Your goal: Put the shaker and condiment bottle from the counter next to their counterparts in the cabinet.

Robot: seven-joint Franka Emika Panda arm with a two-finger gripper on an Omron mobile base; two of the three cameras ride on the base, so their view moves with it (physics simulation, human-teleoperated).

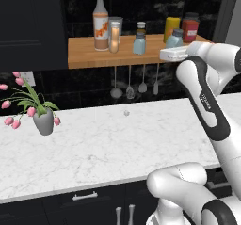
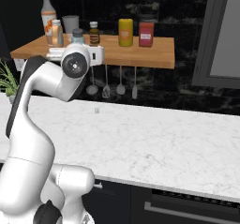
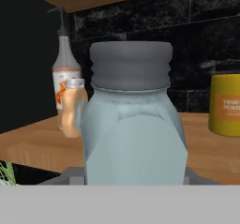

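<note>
We have the end effector (image 1: 175, 50) up at the cabinet (image 1: 89, 54), grasping the shaker (image 3: 133, 120): in the hand view its pale blue body and dark grey cap sit right in front of the camera, upright, between the finger tips. From the left base view the held shaker (image 1: 174, 39) hangs over the right part of the plank, and its counterpart, the second shaker (image 1: 139, 43), stands to the left of it, near but apart. The condiment bottle (image 1: 114, 36) already stands on the shelf just beside the tall bottle (image 1: 100, 24), further left again. So the move we judge to come next turns on one relation: the twin shaker lies leftward along the plank from the end effector, while the held one keeps its long axis vertical. A yellow canister (image 3: 227, 105) and a red jar (image 2: 146, 33) stand to the right. The bench (image 1: 117, 144) below carries a flower vase (image 1: 44, 121).
</note>
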